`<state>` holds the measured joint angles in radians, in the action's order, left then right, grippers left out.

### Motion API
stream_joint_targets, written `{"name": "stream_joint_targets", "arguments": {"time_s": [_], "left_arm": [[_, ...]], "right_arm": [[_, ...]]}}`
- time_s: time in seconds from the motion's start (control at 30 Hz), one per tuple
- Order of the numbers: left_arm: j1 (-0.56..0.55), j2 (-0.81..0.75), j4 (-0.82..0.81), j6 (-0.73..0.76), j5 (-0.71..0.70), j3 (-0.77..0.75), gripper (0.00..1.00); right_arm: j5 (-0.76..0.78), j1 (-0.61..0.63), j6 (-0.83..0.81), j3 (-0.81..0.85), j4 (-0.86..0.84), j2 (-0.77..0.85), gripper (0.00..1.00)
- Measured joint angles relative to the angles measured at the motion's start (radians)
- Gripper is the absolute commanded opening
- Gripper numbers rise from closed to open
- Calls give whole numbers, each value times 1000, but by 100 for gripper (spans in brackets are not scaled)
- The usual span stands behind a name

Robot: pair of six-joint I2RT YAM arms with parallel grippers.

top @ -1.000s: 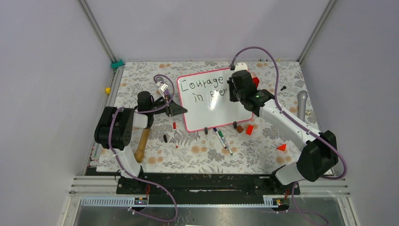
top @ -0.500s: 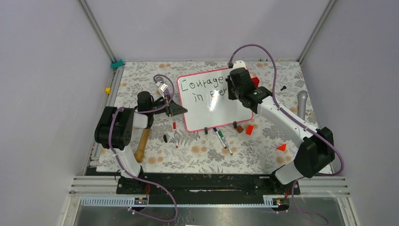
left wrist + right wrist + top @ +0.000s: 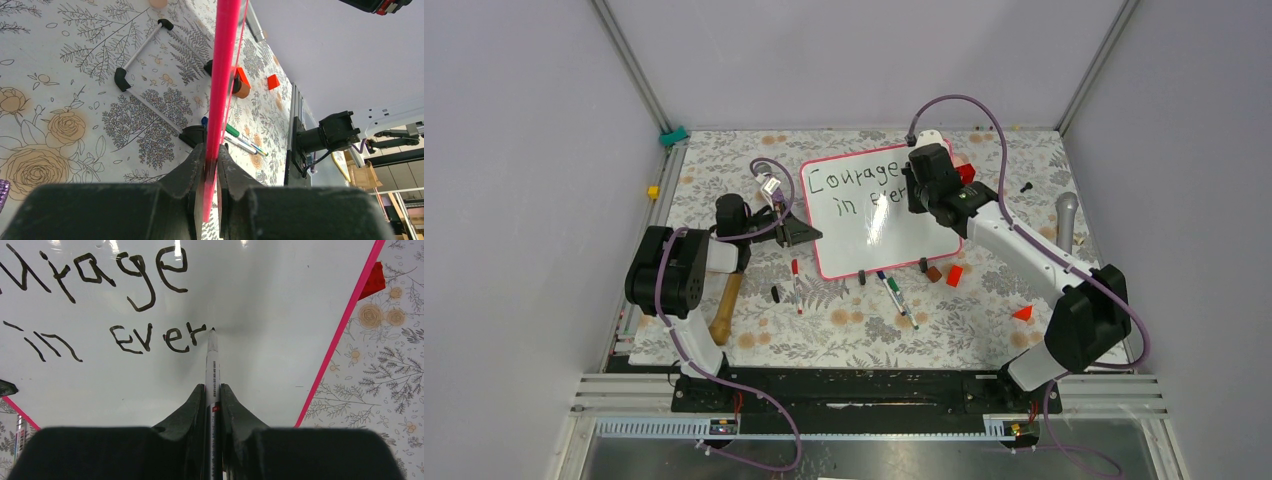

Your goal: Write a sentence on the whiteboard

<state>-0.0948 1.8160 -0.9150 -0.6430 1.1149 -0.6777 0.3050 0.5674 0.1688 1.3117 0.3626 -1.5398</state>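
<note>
while the left claw [image 3: 210, 156] pinches the whiteboard [image 3: 270, 300] by its pink frame, the right claw [image 3: 212, 390] grips a marker [image 3: 212, 357] — tip on the board where the sentence [image 3: 856, 180] ends, after "ever".

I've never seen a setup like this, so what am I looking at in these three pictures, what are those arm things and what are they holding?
These are two robot arms bolted to the near edge of a flower-patterned table. The wide picture comes from a fixed camera above and behind them. The other two come from a camera on each wrist, looking past its own fingers. The left gripper is clamped on the pink edge of a whiteboard. The right gripper pinches a marker, its tip at the board just after the lettering, which reads "Courage in ever". Loose markers, red blocks and a wooden-handled tool lie around the board.
</note>
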Motion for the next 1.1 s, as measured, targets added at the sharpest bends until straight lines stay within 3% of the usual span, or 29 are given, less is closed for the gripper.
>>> {"name": "stream_joint_targets", "arguments": {"time_s": [1.1], "left_arm": [[1,1,-13,-10,0,0,0]], "right_arm": [[27,0,0,17,32,-15,0]]}}
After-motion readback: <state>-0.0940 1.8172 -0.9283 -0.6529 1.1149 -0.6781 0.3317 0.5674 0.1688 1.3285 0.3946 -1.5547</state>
